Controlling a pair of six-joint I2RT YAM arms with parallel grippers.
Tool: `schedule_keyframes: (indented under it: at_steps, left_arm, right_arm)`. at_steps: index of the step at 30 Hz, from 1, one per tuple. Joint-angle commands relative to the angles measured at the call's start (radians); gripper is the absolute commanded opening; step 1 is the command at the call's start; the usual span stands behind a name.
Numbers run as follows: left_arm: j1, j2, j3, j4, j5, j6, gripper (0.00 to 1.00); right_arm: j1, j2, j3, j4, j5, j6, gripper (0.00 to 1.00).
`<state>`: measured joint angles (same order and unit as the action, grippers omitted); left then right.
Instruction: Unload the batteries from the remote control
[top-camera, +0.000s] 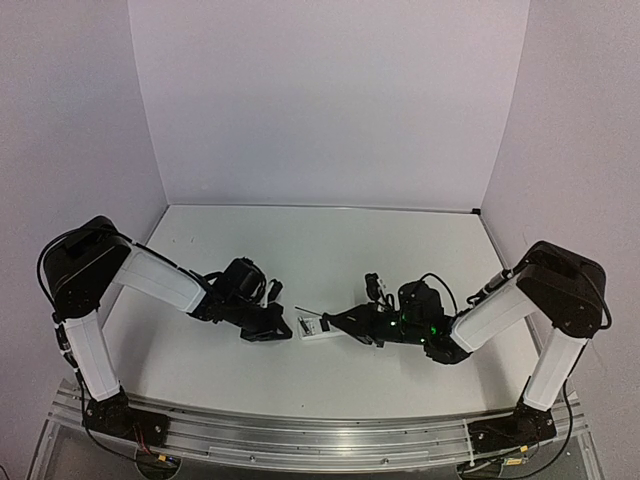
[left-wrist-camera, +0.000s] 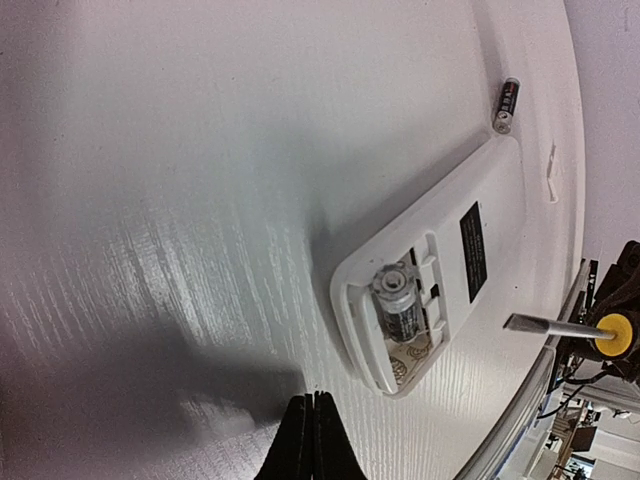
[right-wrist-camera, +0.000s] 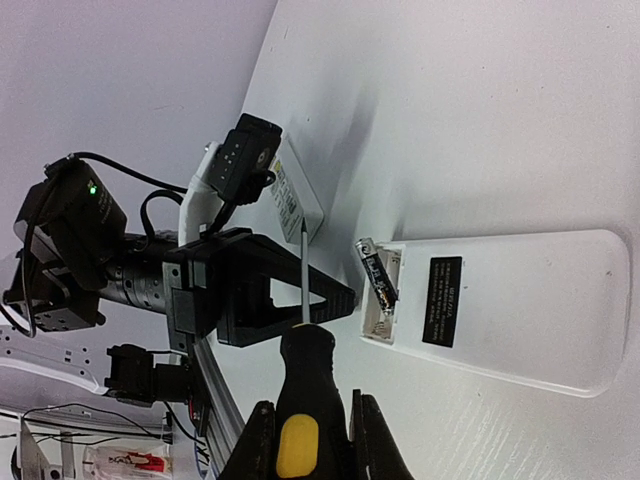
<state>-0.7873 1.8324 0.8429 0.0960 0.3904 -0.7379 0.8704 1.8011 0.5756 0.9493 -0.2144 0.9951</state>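
remote control (left-wrist-camera: 470, 240): back up, open end facing left hand (left-wrist-camera: 313, 440) | battery (left-wrist-camera: 398, 300): tilted, one end out of bay, near screwdriver (right-wrist-camera: 300, 385) tip | right hand (right-wrist-camera: 312, 425): gripping screwdriver | left hand: closed, empty

White remote control (left-wrist-camera: 440, 225), black label (left-wrist-camera: 473, 251) with white print. Silver and dark-grey battery (left-wrist-camera: 398, 302). Black-handled, yellow-capped screwdriver (right-wrist-camera: 303, 365); white table (left-wrist-camera: 150, 200).

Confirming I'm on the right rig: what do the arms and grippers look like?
Both arms match: the left arm and right arm have white link covers with bulky black joints. The left gripper and right gripper are black with tapering fingers. Black cables loop at the wrists; green lights glow on the right wrist.
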Motion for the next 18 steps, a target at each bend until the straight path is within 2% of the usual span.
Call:
schedule_keyframes:
  at_steps: [1, 7, 12, 15, 16, 17, 18]
  left_arm:
    - [-0.004, -0.051, -0.001, -0.022, -0.029, -0.005, 0.0]
    - [-0.004, -0.1, -0.008, -0.022, -0.032, 0.008, 0.04]
    - [-0.004, -0.179, 0.01, -0.041, -0.064, 0.073, 0.17]
    - [-0.005, -0.211, 0.042, -0.07, -0.063, 0.151, 0.41]
    - [-0.006, -0.219, 0.054, -0.075, -0.059, 0.181, 0.54]
    - [-0.006, -0.223, 0.068, -0.079, -0.044, 0.24, 0.73]
    - [-0.006, -0.222, 0.091, -0.095, -0.03, 0.293, 0.87]
  right_arm:
    - [-0.006, -0.033, -0.017, 0.017, 0.02, -0.016, 0.0]
    - [-0.007, -0.162, -0.013, -0.179, 0.047, -0.116, 0.0]
    - [-0.007, -0.333, -0.012, -0.362, 0.069, -0.197, 0.0]
    - [-0.006, -0.444, -0.016, -0.535, 0.138, -0.248, 0.0]
    - [-0.007, -0.485, -0.017, -0.598, 0.171, -0.268, 0.0]
    - [-0.007, -0.534, -0.016, -0.664, 0.199, -0.284, 0.0]
    - [-0.007, -0.572, -0.014, -0.735, 0.236, -0.299, 0.0]
